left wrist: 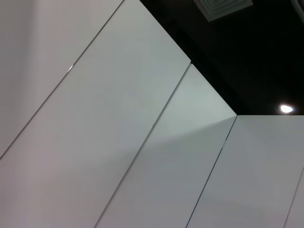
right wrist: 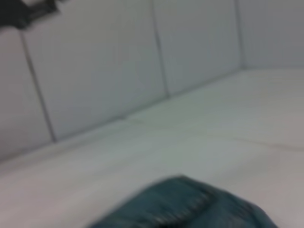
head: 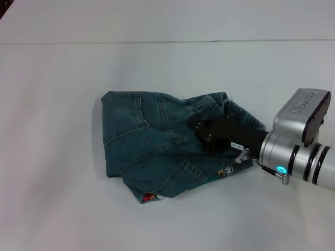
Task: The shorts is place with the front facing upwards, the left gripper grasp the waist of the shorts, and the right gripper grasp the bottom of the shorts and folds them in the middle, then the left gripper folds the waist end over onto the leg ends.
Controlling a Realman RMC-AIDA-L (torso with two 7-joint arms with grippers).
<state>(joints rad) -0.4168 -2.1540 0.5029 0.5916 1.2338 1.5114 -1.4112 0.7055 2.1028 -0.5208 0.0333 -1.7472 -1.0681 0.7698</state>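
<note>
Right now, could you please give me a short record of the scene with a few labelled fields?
garment: the shorts, denim, folded into a rumpled bundle
surface: white table
right gripper: black, lying over the shorts near the gathered waistband
right gripper fingers: cannot tell
left gripper: not in view; its wrist camera shows only wall panels
patch: colourful bit at the near edge

Right arm reaches in from the right, black tool (head: 201,130) low; finger state unclear; left arm unseen.
</note>
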